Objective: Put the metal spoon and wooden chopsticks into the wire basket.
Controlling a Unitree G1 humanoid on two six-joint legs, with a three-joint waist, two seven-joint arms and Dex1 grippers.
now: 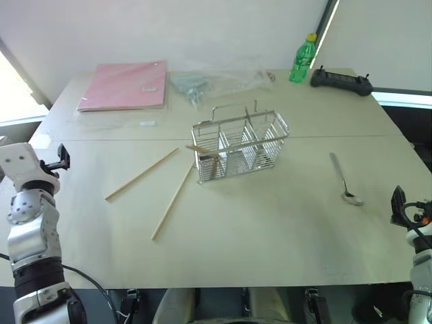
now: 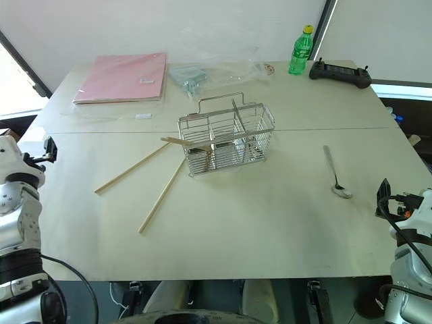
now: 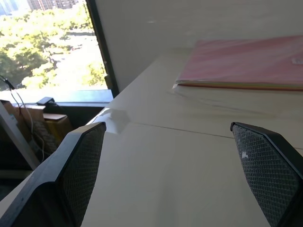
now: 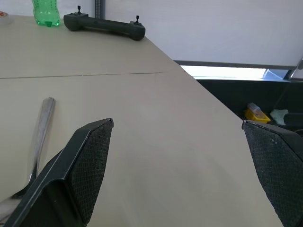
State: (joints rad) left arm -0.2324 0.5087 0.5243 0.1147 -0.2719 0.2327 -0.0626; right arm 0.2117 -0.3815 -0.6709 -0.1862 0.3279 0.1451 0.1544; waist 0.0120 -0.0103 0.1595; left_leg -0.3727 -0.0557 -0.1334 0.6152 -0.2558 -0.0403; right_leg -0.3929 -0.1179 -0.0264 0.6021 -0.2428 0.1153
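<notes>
Both grippers are hanging at the near corners of the tabletop (image 1: 270, 243), empty: left gripper (image 3: 177, 175) with fingers spread wide over bare surface at the left edge, right gripper (image 4: 182, 172) likewise wide open at the right edge. Metal spoon (image 1: 344, 179) is lying flat on the right side, bowl toward the robot, just beside the right gripper and not touching it. Wooden chopsticks (image 1: 142, 174) are lying loose on the left half, one running diagonally toward the basket, the second (image 1: 173, 200) nearer its front corner. Wire basket (image 1: 241, 145) is standing upright at the centre, handle raised, with a shorter wooden piece (image 1: 201, 150) resting at its left end. At the far edge are lying a pink folder (image 1: 125, 85), a clear plastic bag (image 1: 216, 81), a green bottle (image 1: 303, 59) and a black controller (image 1: 341, 81)
</notes>
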